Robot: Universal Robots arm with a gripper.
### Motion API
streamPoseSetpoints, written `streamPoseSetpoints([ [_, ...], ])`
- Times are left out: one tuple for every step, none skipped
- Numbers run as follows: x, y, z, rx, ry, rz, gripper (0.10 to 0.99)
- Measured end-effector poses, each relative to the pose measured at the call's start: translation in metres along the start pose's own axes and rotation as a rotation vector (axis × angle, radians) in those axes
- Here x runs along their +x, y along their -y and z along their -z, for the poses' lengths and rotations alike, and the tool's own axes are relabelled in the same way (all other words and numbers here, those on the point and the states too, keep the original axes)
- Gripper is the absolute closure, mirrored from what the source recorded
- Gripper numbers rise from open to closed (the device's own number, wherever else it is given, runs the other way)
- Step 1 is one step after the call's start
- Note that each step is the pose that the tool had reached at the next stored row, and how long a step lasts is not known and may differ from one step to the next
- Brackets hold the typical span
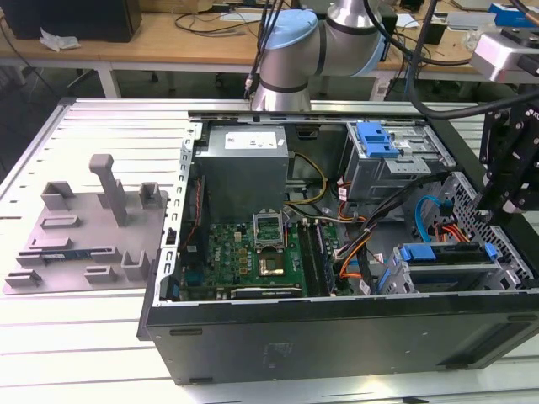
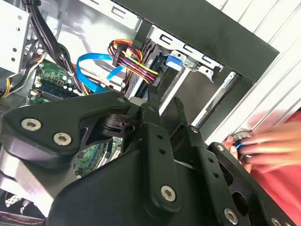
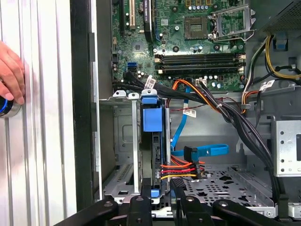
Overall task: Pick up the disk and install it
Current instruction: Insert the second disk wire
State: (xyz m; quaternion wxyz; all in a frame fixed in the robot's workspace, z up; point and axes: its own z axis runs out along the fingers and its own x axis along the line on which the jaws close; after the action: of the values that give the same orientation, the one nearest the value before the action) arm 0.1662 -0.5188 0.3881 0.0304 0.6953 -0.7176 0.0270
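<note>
Wooden benches (image 1: 168, 38) strewn with cables are running along the back of the room, and in front of them a ribbed white-grey metal table (image 1: 84, 328) is carrying everything I am working with. An open black computer case (image 1: 337, 324) is lying on its side on that table, and a grey fixture plate (image 1: 88, 227) with upright blocks is sitting just beside it toward the exterior view's left. I am seeing the arm (image 1: 290, 50) reaching in at the exterior view's right, above the drive-cage end of the case. Inside, the green motherboard (image 1: 257, 257) is lying on the case floor. The disk (image 3: 152, 141), framed by its blue carrier, is standing on edge in the metal drive cage (image 3: 122, 141) at the case's front corner, with the red, orange and yellow cable bundle (image 3: 178, 170) plugged in beside it and a blue ribbon cable (image 3: 207, 150) looping nearby. I am watching the gripper (image 3: 162, 200) hanging just over that cage, its black fingers (image 3: 141, 205) slightly apart and clamping nothing. A person's hand (image 3: 11, 70) is resting on a round blue-lit button (image 3: 7, 107) on the table outside the case wall.
</note>
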Motion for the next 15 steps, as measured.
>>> streamPoseSetpoints([
  [0.0, 0.0, 0.0, 0.0, 0.0, 0.0, 0.784],
  [0.0, 0.0, 0.0, 0.0, 0.0, 0.0, 0.784],
  [0.0, 0.0, 0.0, 0.0, 0.0, 0.0, 0.784],
  [0.0, 0.0, 0.0, 0.0, 0.0, 0.0, 0.784],
  [0.0, 0.0, 0.0, 0.0, -0.0001, 0.0, 0.784],
  [-0.0001, 0.0, 0.0, 0.0, -0.0001, 0.0, 0.784],
  [-0.0008, 0.0, 0.0, 0.0, -0.0013, 0.0, 0.784],
  [-0.0079, -0.0001, 0.0006, 0.001, -0.0153, 0.0, 0.784],
  [-0.0217, -0.0005, 0.0018, 0.001, -0.0408, 0.0, 0.784],
  [-0.0367, -0.001, 0.0028, 0.002, -0.0683, 0.0, 0.784],
  [-0.0433, -0.0012, 0.0028, 0.003, -0.087, 0.0, 0.784],
  [-0.0485, -0.0014, 0.0028, 0.003, -0.1034, -0.001, 0.784],
  [-0.0519, -0.0015, 0.0026, 0.003, -0.114, -0.001, 0.784],
  [-0.058, -0.0018, 0.0029, 0.003, -0.1342, -0.001, 0.784],
  [-0.0645, -0.0028, 0.0027, 0.004, -0.1538, -0.001, 0.784],
])
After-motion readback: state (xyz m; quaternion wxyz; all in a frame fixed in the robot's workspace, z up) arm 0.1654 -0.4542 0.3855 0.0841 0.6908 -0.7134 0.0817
